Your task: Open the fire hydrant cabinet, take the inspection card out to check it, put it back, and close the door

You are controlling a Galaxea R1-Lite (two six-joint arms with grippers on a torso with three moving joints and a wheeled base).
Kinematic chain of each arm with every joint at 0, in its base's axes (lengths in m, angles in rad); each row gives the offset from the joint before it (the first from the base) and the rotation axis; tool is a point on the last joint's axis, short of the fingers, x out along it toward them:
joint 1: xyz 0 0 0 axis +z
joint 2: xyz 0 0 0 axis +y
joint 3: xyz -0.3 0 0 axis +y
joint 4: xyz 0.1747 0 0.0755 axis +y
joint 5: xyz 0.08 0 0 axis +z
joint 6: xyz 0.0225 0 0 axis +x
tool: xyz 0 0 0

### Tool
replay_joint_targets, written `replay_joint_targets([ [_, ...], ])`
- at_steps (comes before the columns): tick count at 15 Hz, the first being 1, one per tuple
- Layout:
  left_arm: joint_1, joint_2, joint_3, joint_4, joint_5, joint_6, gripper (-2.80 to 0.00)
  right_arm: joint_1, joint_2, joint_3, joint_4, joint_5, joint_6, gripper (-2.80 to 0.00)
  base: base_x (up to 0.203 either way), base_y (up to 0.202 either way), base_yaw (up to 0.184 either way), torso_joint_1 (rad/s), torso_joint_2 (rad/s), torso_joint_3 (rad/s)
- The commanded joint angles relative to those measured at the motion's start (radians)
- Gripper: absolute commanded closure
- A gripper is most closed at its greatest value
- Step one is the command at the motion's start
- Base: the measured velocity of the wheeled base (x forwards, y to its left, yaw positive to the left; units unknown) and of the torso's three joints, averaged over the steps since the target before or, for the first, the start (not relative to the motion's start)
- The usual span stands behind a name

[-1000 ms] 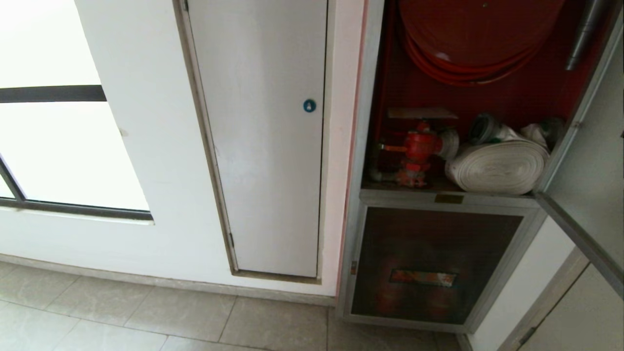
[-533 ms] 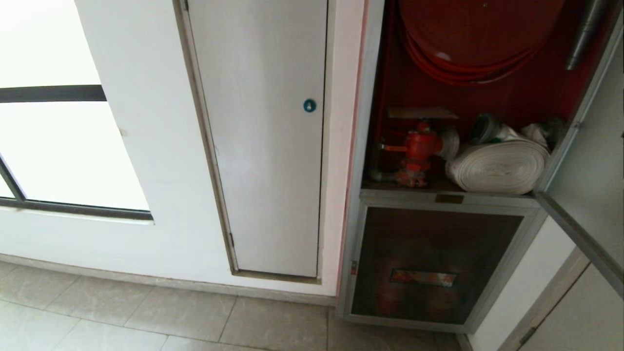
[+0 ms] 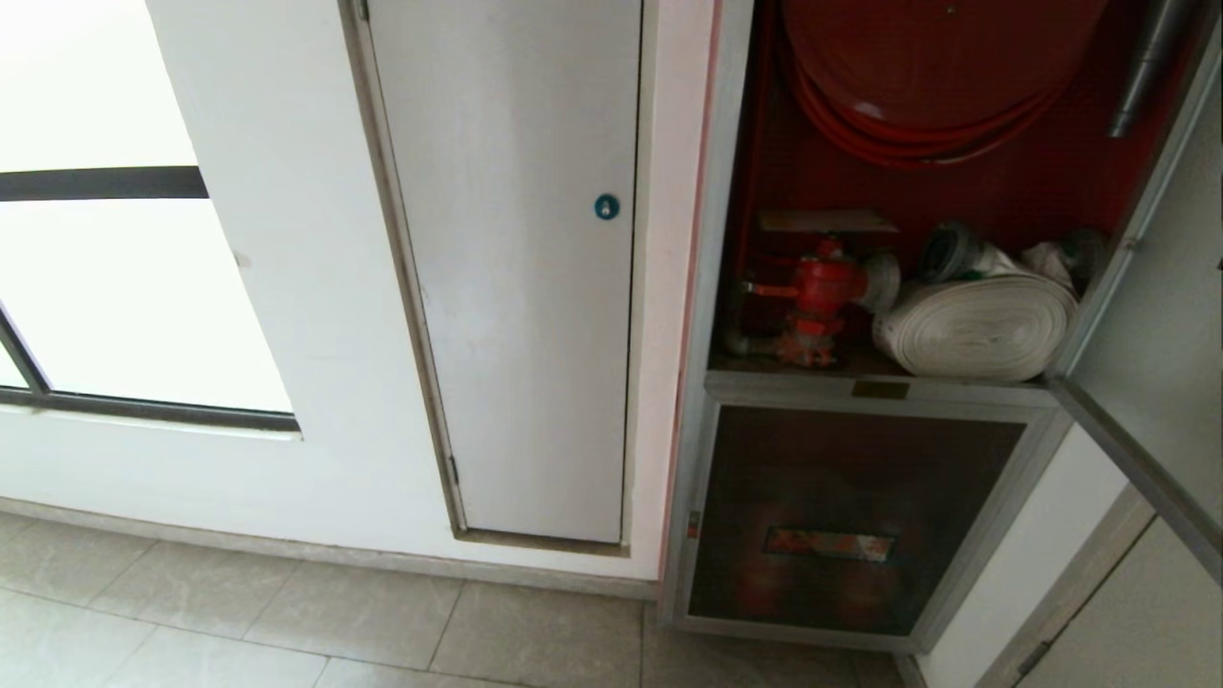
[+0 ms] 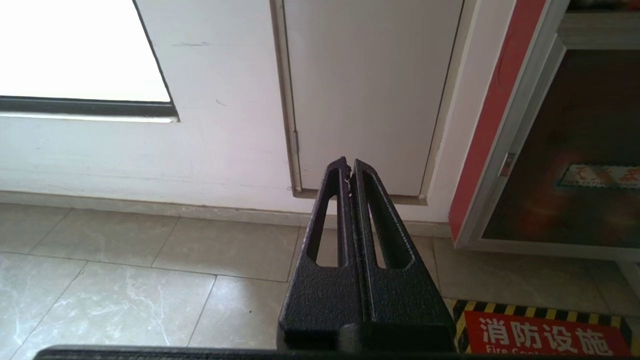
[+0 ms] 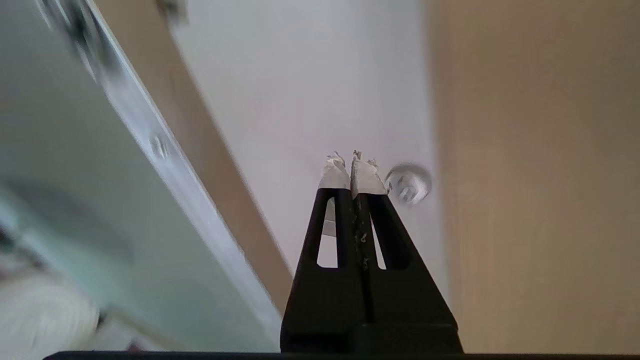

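With the cabinet [image 3: 917, 191] at upper right of the head view, door [image 3: 1147, 382] swung open, your closed, empty right hand [image 5: 351, 167] should square up before reaching in; a pale card shows on top of the red valve.

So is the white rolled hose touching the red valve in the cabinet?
Cannot tell. In the head view the white rolled hose lies right beside the red valve, but the valve's pale outlet cap overlaps the roll's edge, hiding any gap or contact.
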Motion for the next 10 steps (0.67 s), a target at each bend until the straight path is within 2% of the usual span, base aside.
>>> replay_joint_targets([
  [1,0.000,0.001,0.000,0.000,0.000,0.000,0.00,-0.023,0.003,0.029,-0.002,0.037,0.005,0.00,0.000,0.000,0.000,0.000,0.00,0.000],
  [6,0.000,0.001,0.000,0.000,0.000,0.000,0.00,-0.025,0.048,0.069,-0.083,0.056,0.013,0.00,0.000,0.000,0.000,0.000,0.00,0.000],
  [10,0.000,0.000,0.000,-0.001,0.000,0.000,0.00,-0.025,0.071,0.069,-0.090,0.074,0.013,0.00,0.000,0.000,0.000,0.000,0.00,0.000],
])
